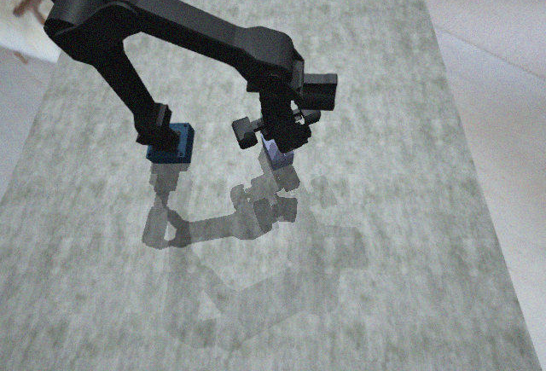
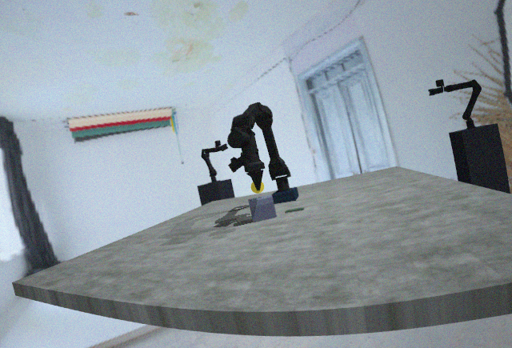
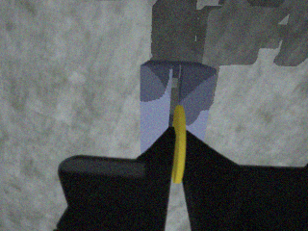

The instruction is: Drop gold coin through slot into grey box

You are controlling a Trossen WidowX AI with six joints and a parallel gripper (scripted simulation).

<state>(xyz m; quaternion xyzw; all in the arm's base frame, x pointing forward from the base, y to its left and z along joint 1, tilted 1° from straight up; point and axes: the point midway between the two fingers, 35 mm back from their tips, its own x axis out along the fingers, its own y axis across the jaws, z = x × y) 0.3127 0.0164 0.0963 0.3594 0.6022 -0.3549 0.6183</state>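
The gold coin [image 2: 254,187] [image 3: 179,144] is held on edge between the fingertips of my gripper [image 2: 258,189] [image 3: 175,133], which is shut on it. The grey box [image 1: 281,160] [image 2: 262,208] [image 3: 155,117] stands on the table below. In the exterior view the coin is a little above the lid. In the wrist view the slot runs up the lid, and the coin looks nearly in line with it, slightly to its right; the near end of the lid is hidden by the fingers. The green holder [image 2: 294,210] lies empty beside the box. In the top view the arm hides the coin.
The arm's blue base [image 1: 187,144] [image 2: 291,195] stands on the table [image 1: 374,226] [image 2: 351,262] near the box. The arm's shadow falls across the box and table. Two other small arms stand on dark pedestals [image 2: 479,158] [image 2: 215,191] beyond the table.
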